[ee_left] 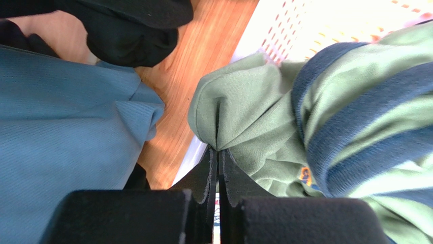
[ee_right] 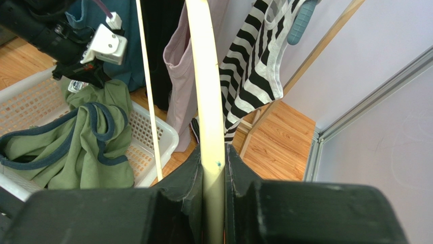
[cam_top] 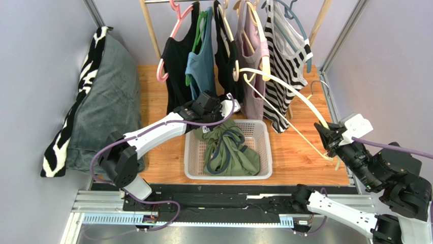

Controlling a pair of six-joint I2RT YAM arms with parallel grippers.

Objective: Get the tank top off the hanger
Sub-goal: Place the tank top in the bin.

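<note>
The basket sits mid-table, just near of the hung clothes, where a freed garment can drop into it. The green tank top lies bunched inside, its far-left corner raised, and looks clear of the hanger. The bare cream hanger reaches from the right toward the clothes, probably held aside to avoid snagging. The right gripper clamps its rod. The left gripper is pressed together on a fold of the top, likely to settle it.
</note>
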